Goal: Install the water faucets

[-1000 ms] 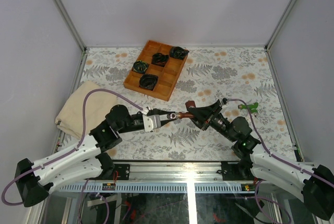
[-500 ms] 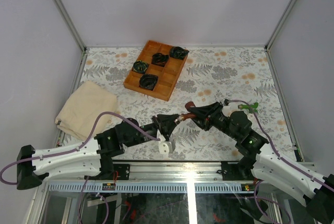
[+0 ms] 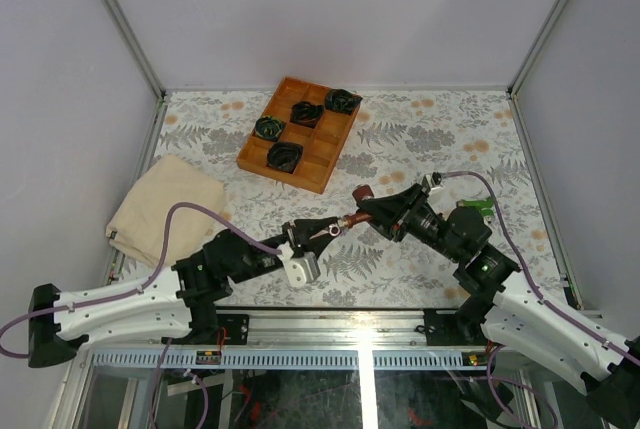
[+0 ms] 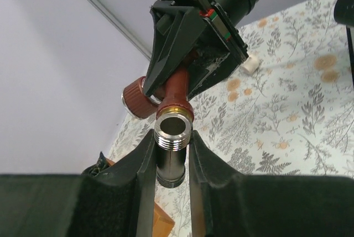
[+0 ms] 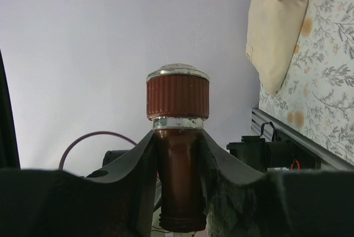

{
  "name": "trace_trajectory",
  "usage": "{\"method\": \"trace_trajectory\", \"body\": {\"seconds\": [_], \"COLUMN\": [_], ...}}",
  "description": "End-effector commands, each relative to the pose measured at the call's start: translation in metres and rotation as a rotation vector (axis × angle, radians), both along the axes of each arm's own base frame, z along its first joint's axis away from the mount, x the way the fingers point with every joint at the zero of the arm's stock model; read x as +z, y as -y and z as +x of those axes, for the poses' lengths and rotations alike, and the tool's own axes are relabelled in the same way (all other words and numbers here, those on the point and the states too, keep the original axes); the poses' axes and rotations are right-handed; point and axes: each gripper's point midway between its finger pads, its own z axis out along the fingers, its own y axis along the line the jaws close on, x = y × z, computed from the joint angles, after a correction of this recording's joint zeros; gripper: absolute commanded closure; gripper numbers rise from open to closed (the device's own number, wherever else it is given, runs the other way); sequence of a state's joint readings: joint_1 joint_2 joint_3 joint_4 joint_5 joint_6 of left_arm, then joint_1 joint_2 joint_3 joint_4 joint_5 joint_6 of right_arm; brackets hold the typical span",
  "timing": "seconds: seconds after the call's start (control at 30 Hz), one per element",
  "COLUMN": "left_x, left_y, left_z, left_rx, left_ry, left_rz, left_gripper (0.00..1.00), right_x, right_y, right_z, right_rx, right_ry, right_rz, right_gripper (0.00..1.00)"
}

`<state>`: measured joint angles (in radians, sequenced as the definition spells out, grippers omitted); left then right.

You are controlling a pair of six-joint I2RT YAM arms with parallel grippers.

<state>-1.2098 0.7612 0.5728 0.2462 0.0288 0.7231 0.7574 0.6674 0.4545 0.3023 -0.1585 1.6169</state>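
My right gripper (image 3: 368, 212) is clamped around the body of the red-brown faucet (image 3: 362, 193), holding it in the air above the desk (image 3: 420, 139) on the near side of the wooden tray (image 3: 280, 177), with the ribbed knob sticking out past my fingers. My left gripper (image 3: 328, 230) is pinched tight on that faucet's silvery threaded end (image 4: 172, 137), nose to nose with the right one. The green faucet (image 3: 480, 206) lies on the desk well to the right of the tray

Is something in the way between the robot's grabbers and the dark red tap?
Nothing visible. The left end effector clamps the silvery threaded end of the dark red-brown tap, and the right end effector grips its red body directly.
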Motion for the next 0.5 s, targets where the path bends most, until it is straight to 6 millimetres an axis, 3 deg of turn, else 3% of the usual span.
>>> {"method": "trace_trajectory", "body": {"seconds": [0.0,0.23,0.3,0.37,0.4,0.47], "left_x": [0.027,0.033,0.030,0.027,0.023,0.012], "left_y": [-0.001,-0.002,0.000,0.001,0.003,0.006], "left_z": [0.000,0.006,0.005,0.008,0.009,0.015], "left_rx": [-0.004,0.026,0.017,0.026,0.030,0.052], "left_ry": [-0.059,-0.059,-0.056,-0.029,-0.001,0.061], "left_rz": [-0.205,-0.274,-0.260,-0.230,-0.201,-0.106], "left_gripper": [1.00,1.00,1.00,1.00,1.00,1.00], "right_x": [0.046,0.057,0.057,0.052,0.048,0.043], "right_y": [-0.003,-0.008,-0.008,-0.007,-0.007,-0.006], "right_z": [-0.018,-0.024,-0.024,-0.023,-0.022,-0.021], "right_rx": [0.073,0.118,0.121,0.119,0.116,0.109], "right_ry": [0.210,0.249,0.237,0.175,0.133,0.066], "right_rz": [0.096,0.130,0.139,0.148,0.149,0.140], "right_gripper": [0.70,0.61,0.72,0.93,0.99,1.00]}}
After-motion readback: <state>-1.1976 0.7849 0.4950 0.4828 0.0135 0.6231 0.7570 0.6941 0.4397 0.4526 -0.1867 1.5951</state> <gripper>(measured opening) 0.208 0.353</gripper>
